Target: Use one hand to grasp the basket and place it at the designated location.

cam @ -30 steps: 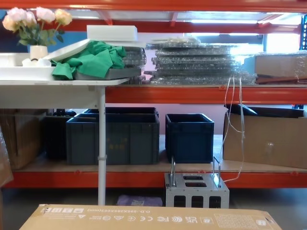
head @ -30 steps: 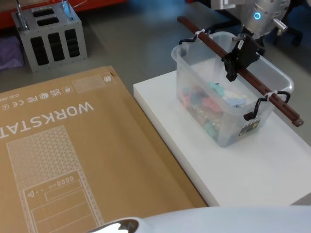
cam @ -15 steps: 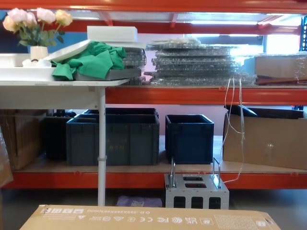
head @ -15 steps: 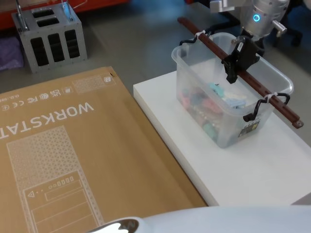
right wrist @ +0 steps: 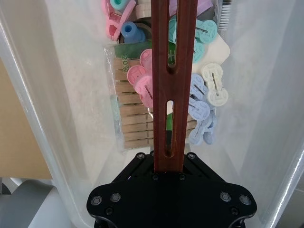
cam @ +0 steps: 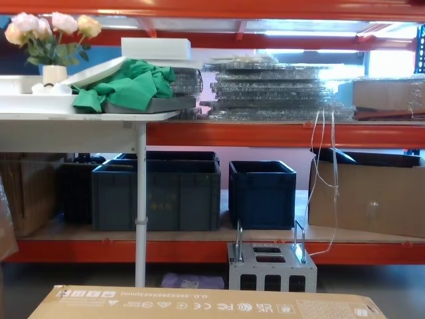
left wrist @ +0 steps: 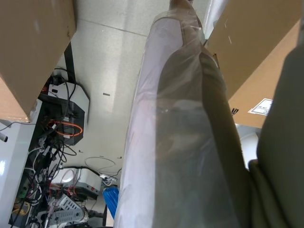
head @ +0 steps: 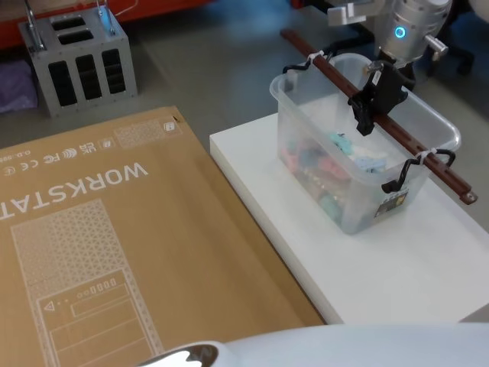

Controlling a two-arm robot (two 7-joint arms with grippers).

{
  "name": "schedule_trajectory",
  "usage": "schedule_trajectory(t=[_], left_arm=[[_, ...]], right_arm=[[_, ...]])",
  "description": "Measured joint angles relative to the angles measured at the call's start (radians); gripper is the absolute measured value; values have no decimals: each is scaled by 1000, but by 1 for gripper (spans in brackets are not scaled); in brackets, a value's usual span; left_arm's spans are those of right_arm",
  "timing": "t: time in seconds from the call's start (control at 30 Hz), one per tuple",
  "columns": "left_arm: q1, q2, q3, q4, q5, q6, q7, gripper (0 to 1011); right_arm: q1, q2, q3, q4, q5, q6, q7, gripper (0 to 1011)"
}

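Grasping the handle (head: 397, 131) at mid-length, right gripper (head: 370, 103) fingers clench it crosswise; the basket (head: 355, 149) stands on the white table beneath.

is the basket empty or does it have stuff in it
Not empty. The basket holds a pile of pastel clothes pegs and a pack of wooden ones, seen under the handle that the right gripper grips.

Orange shelving (cam: 265, 133) with blue crates (cam: 262, 189), grey floor (head: 206, 69).
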Motion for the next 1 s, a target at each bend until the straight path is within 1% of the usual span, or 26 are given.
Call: schedule_trajectory(t=[0.03,0.07,0.17,0.2,0.27,0.3,0.37,0.47,0.5,0.57,0.6,0.67,0.7,0.73,0.8,0.83,0.9,1.0], left_arm=[[0,0,0,0,0,0,0,0],[0,0,0,0,0,0,0,0],[0,0,0,0,0,0,0,0],[0,0,0,0,0,0,0,0],[0,0,0,0,0,0,0,0],[0,0,0,0,0,0,0,0],[0,0,0,0,0,0,0,0],[0,0,0,0,0,0,0,0],[0,0,0,0,0,0,0,0],[0,0,0,0,0,0,0,0],[0,0,0,0,0,0,0,0],[0,0,0,0,0,0,0,0],[0,0,0,0,0,0,0,0],[0,0,0,0,0,0,0,0],[0,0,0,0,0,0,0,0],[0,0,0,0,0,0,0,0],[0,0,0,0,0,0,0,0],[0,0,0,0,0,0,0,0]], right_arm=[[0,0,0,0,-1,0,1,16],[0,0,0,0,-1,0,1,63],[0,-1,0,1,-1,1,0,109],[-1,1,0,0,0,0,-1,160],[-4,3,1,-3,1,0,-4,199],[-6,4,2,-5,1,0,-6,252],[-7,6,3,-6,1,0,-8,291],[-9,8,5,-8,3,-1,-10,395],[-10,8,6,-8,3,-1,-10,410],[-11,9,7,-8,3,-1,-10,497],[-11,9,8,-9,3,-1,-10,518],[-12,9,9,-9,3,-1,-11,597],[-12,9,9,-9,3,-1,-11,612],[-13,10,10,-10,3,-1,-11,659],[-15,11,11,-11,3,-1,-12,700],[-16,12,12,-12,3,-1,-13,754],[-17,13,13,-13,3,0,-14,793],[-18,14,15,-14,3,0,-14,885]])
